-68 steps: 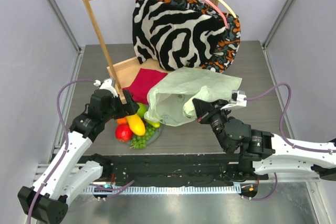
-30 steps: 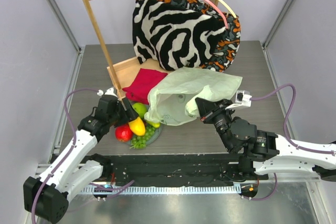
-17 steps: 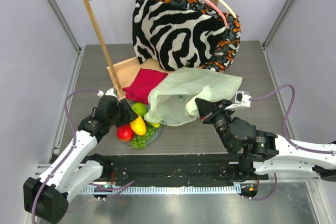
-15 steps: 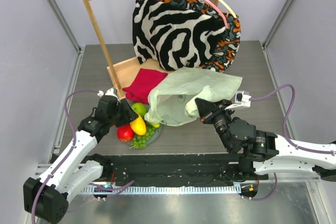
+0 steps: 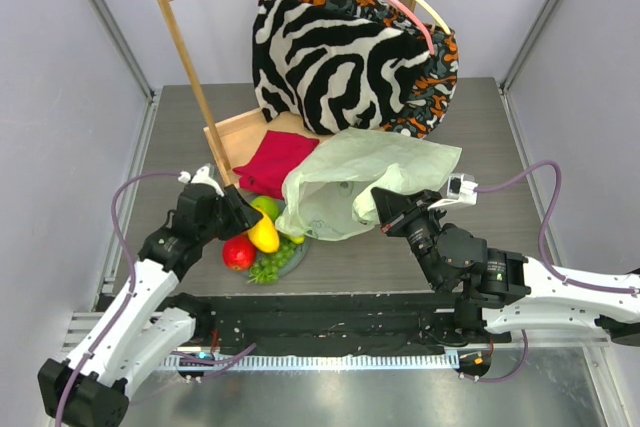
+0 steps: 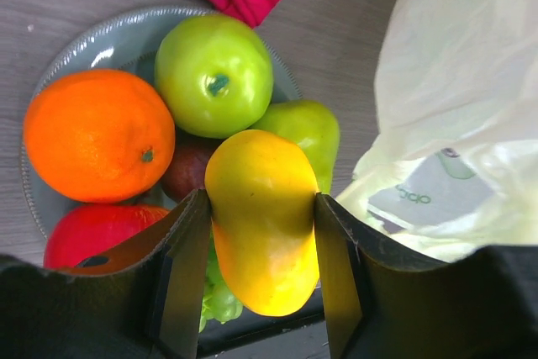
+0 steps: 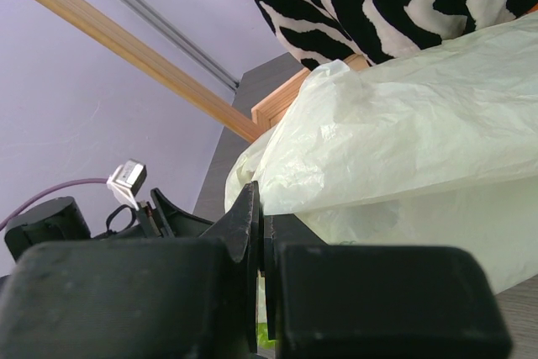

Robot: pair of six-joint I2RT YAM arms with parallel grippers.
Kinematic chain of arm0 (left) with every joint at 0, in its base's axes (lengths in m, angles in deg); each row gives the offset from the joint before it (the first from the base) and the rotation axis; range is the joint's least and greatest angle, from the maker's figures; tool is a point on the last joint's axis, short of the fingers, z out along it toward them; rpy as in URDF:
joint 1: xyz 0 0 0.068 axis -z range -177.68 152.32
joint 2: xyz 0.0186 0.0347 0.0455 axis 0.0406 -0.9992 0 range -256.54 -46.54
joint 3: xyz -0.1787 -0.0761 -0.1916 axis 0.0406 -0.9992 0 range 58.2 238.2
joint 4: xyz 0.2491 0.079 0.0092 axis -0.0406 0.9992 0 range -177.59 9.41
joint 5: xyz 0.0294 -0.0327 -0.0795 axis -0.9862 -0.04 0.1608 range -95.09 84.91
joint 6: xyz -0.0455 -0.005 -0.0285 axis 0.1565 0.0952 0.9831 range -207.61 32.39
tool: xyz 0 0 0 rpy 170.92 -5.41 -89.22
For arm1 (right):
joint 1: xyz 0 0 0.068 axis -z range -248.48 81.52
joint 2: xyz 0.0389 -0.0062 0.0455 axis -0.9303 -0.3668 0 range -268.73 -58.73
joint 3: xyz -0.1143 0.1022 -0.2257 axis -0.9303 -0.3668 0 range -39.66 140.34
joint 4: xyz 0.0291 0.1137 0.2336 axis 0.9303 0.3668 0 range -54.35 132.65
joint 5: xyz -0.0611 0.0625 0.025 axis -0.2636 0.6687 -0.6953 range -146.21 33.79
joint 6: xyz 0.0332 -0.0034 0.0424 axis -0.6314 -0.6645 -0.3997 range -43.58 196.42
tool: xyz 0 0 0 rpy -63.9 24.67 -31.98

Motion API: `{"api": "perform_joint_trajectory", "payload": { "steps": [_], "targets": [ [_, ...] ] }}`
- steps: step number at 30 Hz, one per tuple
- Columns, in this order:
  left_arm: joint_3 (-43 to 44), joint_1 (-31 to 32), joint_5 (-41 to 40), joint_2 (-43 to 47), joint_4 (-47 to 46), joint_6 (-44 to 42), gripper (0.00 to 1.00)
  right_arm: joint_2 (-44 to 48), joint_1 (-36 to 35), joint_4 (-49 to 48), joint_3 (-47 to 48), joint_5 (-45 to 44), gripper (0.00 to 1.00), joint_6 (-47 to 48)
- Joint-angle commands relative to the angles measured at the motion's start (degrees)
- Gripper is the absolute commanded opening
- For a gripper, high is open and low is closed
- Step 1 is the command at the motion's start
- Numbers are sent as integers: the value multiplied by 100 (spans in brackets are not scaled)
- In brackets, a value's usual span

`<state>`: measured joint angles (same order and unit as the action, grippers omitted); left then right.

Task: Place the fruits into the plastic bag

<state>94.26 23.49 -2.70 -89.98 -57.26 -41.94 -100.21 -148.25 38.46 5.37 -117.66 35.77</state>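
The fruits lie piled on a round grey plate (image 6: 101, 39): an orange (image 6: 98, 134), a green apple (image 6: 214, 75), a green pear (image 6: 307, 132), a dark plum (image 6: 187, 176), a red apple (image 6: 92, 233) and green grapes (image 6: 218, 300). My left gripper (image 6: 261, 237) is shut on the yellow mango (image 6: 262, 216), one finger on each side. From above, the mango (image 5: 264, 236) sits over the pile beside the bag's mouth. My right gripper (image 5: 385, 209) is shut on the rim of the pale-green plastic bag (image 5: 360, 172) and holds its mouth up; the bag (image 7: 403, 132) fills the middle and right of the right wrist view.
A wooden hanger rack (image 5: 190, 57) stands at the back left on a wooden base. Zebra-striped fabric (image 5: 330, 57) hangs from it. A red cloth (image 5: 275, 159) lies just behind the plate. The dark rail (image 5: 320, 322) runs along the near table edge.
My left gripper's jaws have closed onto the mango, and the left wrist has shifted slightly. The right gripper and the bag have stayed put.
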Motion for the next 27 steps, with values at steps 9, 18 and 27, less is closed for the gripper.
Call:
{"api": "perform_joint_trajectory", "payload": {
  "steps": [9, 18, 27],
  "targets": [
    [1121, -25, 700, 1074, -721, -1357, 21, 61, -30, -246, 49, -262, 1, -67],
    [1536, 176, 1809, 372, -2117, -1025, 18, 43, -22, -254, 137, -227, 1, 30],
    [1571, 2127, 474, -383, -2347, -1403, 18, -36, -30, -422, 207, -280, 1, 91]
  ]
}}
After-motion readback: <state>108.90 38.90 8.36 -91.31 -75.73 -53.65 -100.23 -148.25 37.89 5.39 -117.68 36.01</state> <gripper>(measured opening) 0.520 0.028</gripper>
